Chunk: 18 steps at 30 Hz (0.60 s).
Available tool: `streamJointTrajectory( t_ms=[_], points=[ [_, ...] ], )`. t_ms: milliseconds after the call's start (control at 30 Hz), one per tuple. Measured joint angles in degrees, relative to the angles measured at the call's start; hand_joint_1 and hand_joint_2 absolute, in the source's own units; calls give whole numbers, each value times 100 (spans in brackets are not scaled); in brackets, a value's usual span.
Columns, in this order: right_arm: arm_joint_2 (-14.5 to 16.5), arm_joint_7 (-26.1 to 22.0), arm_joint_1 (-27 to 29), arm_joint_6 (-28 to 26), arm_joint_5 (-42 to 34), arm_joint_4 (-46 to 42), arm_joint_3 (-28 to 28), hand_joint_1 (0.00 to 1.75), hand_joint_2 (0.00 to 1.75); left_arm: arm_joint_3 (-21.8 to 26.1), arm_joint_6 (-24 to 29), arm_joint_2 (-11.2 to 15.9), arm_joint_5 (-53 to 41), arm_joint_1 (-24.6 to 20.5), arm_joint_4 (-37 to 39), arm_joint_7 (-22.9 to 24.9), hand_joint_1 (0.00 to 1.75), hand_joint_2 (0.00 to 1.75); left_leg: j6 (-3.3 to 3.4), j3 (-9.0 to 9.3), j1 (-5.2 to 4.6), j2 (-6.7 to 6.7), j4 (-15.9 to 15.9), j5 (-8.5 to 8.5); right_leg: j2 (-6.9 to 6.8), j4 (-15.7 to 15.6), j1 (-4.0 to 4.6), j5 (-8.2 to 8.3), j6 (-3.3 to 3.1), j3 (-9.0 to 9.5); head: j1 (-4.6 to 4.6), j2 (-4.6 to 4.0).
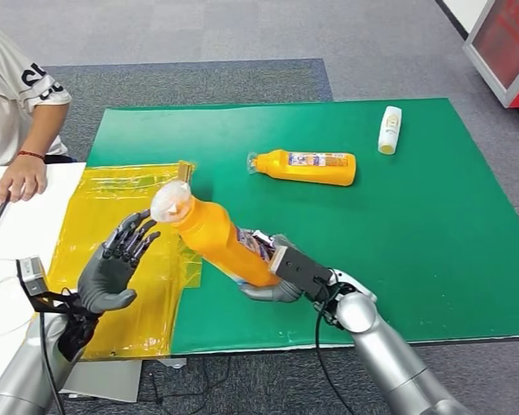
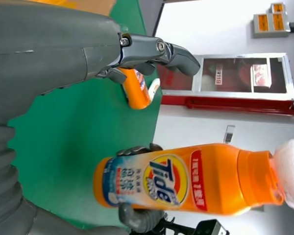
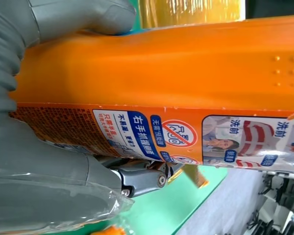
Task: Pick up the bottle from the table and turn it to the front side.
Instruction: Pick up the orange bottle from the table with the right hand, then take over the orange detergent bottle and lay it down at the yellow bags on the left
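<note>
Orange bottle (image 1: 221, 238), white-wrapped cap, labelled, tilted with cap up-left, lifted over the green mat's (image 1: 413, 242) near edge

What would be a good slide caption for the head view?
Right robot hand lifts an orange detergent bottle over the green mat, left robot hand open beside it.

Second bottle (image 1: 305, 167) lies behind held bottle (image 1: 218, 238) (perhaps touching mat (image 1: 406, 242)).
</note>
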Motion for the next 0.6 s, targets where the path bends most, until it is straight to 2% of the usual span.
streamJointTrajectory(
  t_ms=[333, 600],
  points=[
    [157, 10, -215, -127, 39, 96, 386, 175, 175, -397, -112, 45, 97, -547, 198, 161, 0, 175, 0, 0, 0, 0, 0, 0, 0, 0, 0, 1, 0, -1, 0, 1],
    [264, 20, -303, -411, 275, 110, 529, 175, 175, -690, -201, 41, 291, -735, 305, 194, 0, 175, 0, 0, 0, 0, 0, 0, 0, 0, 0, 0, 0, -2, -1, 1]
  ],
)
